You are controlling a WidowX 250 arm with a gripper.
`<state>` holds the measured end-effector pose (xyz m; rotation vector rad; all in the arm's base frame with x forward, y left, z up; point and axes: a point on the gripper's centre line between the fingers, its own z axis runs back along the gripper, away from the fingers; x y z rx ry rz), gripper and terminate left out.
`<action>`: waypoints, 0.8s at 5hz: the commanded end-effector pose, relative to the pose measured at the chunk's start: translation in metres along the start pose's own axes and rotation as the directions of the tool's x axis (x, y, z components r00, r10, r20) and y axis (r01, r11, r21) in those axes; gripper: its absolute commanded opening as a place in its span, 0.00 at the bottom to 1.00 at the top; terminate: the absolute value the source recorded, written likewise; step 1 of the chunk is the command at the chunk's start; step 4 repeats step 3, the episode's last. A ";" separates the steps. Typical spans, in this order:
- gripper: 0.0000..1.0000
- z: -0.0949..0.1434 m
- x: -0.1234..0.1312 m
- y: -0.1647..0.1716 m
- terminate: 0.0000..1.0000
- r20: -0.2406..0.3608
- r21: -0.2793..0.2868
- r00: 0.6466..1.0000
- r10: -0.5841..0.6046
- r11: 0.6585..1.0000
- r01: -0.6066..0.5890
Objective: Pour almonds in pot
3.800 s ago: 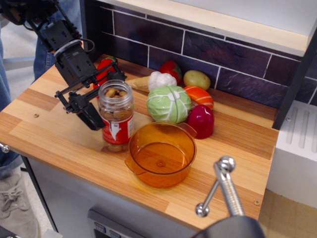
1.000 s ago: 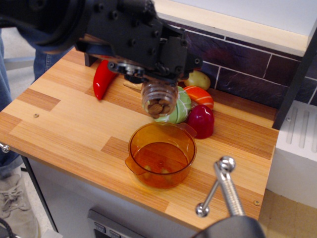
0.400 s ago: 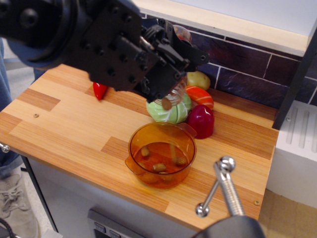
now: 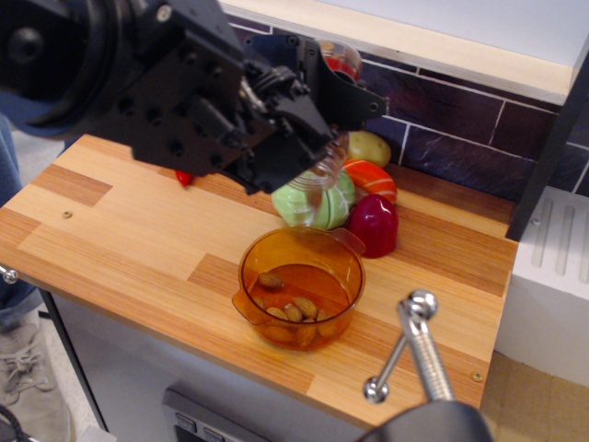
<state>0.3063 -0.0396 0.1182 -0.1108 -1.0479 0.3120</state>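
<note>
A clear jar (image 4: 329, 147) is held upended in the robot's black hand (image 4: 308, 110), whose fingers are clamped on it, with the jar's mouth pointing down above the far rim of the orange pot (image 4: 299, 290). The almonds (image 4: 287, 308) are seen lying loose in the bottom of the pot, below and in front of the hand and well apart from it. The pot is set near the front edge of the wooden bench (image 4: 129, 230); open board is left to its left and front, while a green cabbage toy (image 4: 317, 204) and a dark red toy (image 4: 373, 226) are crowded just behind it, the red one at its far handle. A yellow-green toy (image 4: 368, 147) and an orange toy (image 4: 371, 180) are lined against the tiled back wall. Compared with the frame a moment earlier, the almonds are gathered in a small heap nearer the pot's front, and the jar is tipped further toward the wall.
</note>
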 end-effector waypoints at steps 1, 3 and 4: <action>0.00 -0.002 0.012 0.010 0.00 0.076 -0.038 0.997 0.015 0.999 -0.012; 0.00 -0.007 0.011 0.009 1.00 0.026 0.018 0.999 0.031 0.999 -0.031; 0.00 -0.007 0.011 0.009 1.00 0.026 0.018 0.999 0.031 0.999 -0.031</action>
